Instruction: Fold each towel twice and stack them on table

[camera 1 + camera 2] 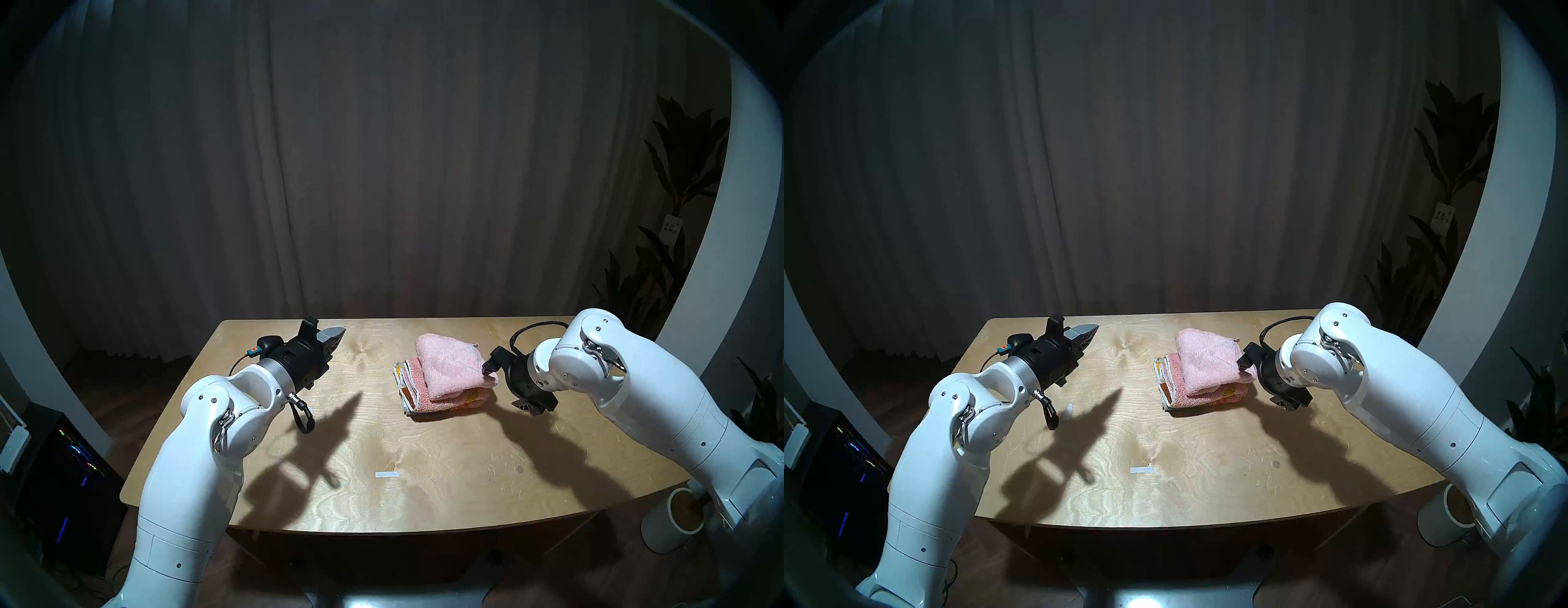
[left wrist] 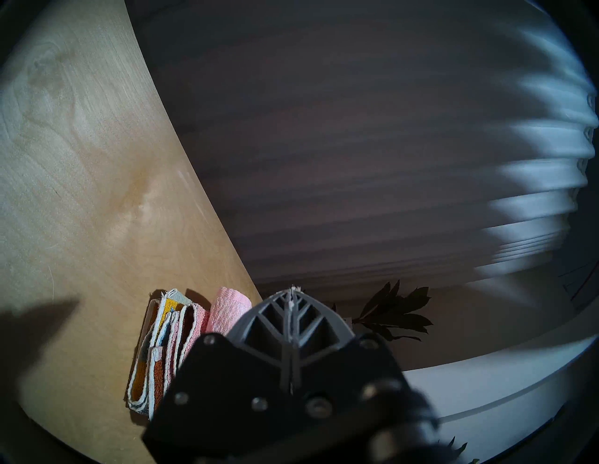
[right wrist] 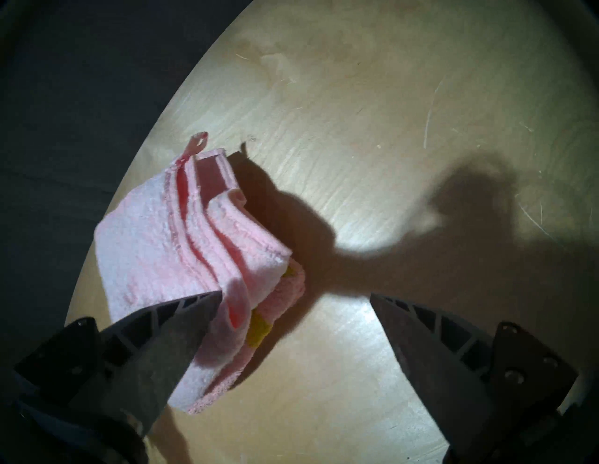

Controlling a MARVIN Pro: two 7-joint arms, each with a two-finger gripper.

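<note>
glossy white arm shells [image 1: 199, 475] with small dark screws are showing at lower left and right; black wrist housings [image 1: 297, 361] are carrying grey ribbed fingers [image 2: 288, 327], black cables [image 1: 534, 329] looping.

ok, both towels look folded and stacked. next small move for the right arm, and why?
Probably just back the right gripper up and away. Its jaws stand open and empty beside the stack, the pale pink towel already lies folded on the patterned towel, and the left gripper is shut, well clear.
</note>
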